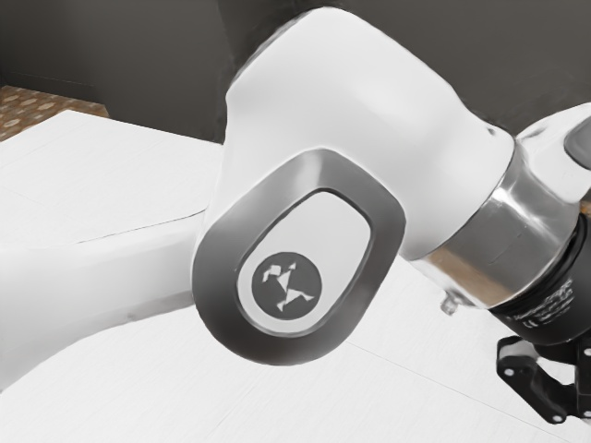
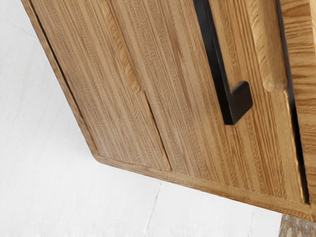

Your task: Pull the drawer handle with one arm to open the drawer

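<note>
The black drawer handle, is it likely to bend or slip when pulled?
Probably stiff: the black handle is a thick, square-edged bar with a solid foot. Its smooth finish may be slightly slippery. The wooden cabinet looks solid, so tipping seems unlikely.

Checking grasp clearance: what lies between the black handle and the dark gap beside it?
A rounded wooden ridge runs between the black handle and the dark gap, shown in the wrist view.

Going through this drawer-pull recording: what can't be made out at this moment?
Black two-finger gripper: cut off by the exterior view's lower right corner; state unreadable.
Black bar handle: one end seen, the rest runs off the wrist view's edge.
Light wooden drawer front: cropped close in the wrist view, so how far it is open cannot be told.
</note>
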